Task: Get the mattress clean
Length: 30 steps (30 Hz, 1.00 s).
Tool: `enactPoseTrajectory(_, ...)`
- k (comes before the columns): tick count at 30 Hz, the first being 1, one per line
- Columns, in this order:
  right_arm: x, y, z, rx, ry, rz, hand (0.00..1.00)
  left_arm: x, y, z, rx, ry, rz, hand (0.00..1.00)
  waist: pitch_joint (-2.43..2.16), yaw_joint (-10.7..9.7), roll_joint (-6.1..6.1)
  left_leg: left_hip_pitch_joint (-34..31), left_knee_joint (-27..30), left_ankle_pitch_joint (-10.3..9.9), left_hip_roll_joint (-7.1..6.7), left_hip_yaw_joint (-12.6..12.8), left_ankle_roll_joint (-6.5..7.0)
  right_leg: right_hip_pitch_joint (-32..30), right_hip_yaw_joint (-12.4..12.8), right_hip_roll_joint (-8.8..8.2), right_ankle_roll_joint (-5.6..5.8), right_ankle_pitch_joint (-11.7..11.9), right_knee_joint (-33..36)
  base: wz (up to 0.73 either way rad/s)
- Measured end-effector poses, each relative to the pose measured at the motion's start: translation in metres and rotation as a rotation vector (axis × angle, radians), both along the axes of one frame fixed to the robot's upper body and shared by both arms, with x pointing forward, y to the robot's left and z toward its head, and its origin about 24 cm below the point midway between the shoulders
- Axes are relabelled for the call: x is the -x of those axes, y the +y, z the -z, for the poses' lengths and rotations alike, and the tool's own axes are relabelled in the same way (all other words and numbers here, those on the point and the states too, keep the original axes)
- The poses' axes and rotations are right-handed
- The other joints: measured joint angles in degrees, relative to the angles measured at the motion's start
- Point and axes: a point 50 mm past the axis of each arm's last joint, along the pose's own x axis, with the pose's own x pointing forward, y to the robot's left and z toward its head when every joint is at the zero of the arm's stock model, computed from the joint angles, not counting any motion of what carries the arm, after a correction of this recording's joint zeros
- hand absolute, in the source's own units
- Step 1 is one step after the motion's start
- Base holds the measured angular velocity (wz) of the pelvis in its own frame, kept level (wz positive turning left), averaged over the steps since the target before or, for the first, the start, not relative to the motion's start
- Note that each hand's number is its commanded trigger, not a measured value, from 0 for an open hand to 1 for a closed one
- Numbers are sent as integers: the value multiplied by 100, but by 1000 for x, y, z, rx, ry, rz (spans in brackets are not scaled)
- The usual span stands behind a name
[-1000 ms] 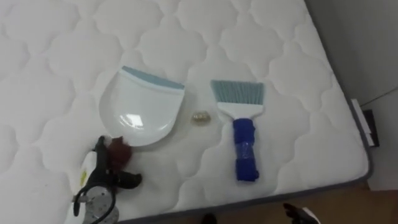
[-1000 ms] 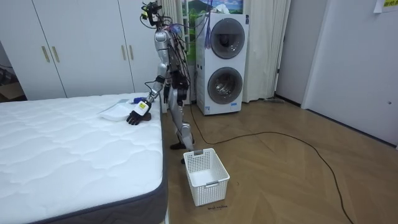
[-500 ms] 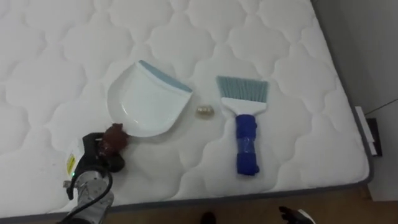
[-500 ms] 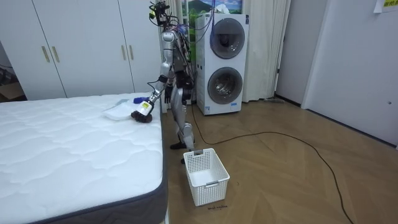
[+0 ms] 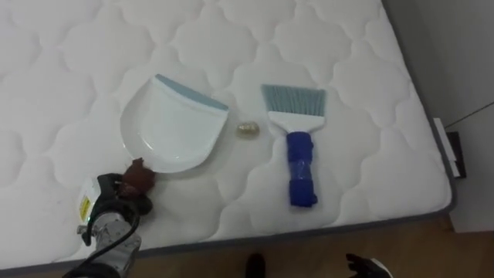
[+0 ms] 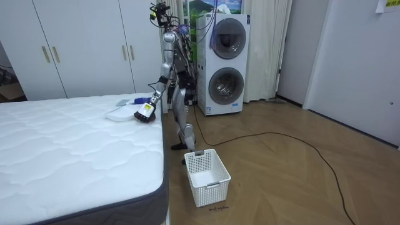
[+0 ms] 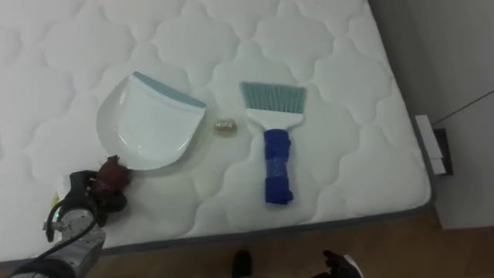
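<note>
**A:** What is different from a second ago?

**B:** The dustpan has swung. Its blue lip lay at a shallow slant to the bed's near edge. Now it slants more, with its right end close to the scrap. The brush keeps its heading, so the pan itself has turned.

**A:** And the hand?

**B:** The left hand sits at the pan's near-left end, close to the near edge of the bed. Its fingers look curled round the brown-wrapped handle.

**A:** What does that mean for the cleaning?

**B:** I judge the pan is in grasp and being aimed. Sweeping has not begun. The scrap lies on the mattress between lip and bristles, touching neither, and the brush lies untouched with its blue handle toward the near edge.

**A:** Is there room to work?

**B:** There is plenty toward the far side and the left, all bare quilting. It is tighter on the right, where the brush lies near the right edge and the near-right corner. A hard sweep that way could flick the scrap to the floor. A white basket stands down there, alongside the bed.
</note>
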Motion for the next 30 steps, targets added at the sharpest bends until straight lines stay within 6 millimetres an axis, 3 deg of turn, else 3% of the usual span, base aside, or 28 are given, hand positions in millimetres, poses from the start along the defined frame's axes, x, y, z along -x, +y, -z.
enactPoseTrajectory(9,-1,-1,-1,4,-20,31,0,-3,1,-4,3,-43,3,100,3,-3,20,-278,86,1,5,-6,2,-198,-12,3,-5,20,11,3)
enactPoseTrajectory(14,-3,-8,-3,-15,-49,122,0,-5,5,-7,-41,-47,45,100,24,25,88,-364,188,1,4,28,2,-279,-7,-20,-4,19,81,0)
enactPoseTrajectory(16,-7,-13,-6,-16,-76,177,0,-7,11,-11,-75,-54,63,100,44,22,129,-448,271,0,4,85,2,-379,10,-42,-9,13,181,-4)
enactPoseTrajectory(19,-10,-25,-10,-47,-131,357,0,-2,25,-13,-165,-41,103,100,38,31,238,-450,287,0,-3,230,4,-463,26,-90,-24,-52,346,-2)
enactPoseTrajectory(23,-17,-42,-18,-69,-200,513,0,0,40,-20,-284,-45,135,100,44,68,284,-483,314,12,-32,261,30,-582,79,-122,-39,-76,507,0)
enactPoseTrajectory(27,-25,-64,-29,-69,-284,673,0,4,46,-23,-379,-54,155,100,38,61,446,-499,340,4,-42,280,41,-587,114,-132,-37,-75,571,0)
enactPoseTrajectory(30,-32,-71,-35,-81,-322,734,0,8,52,-24,-436,-48,176,100,38,69,465,-470,321,1,-52,294,42,-602,161,-127,-44,-82,619,-7)
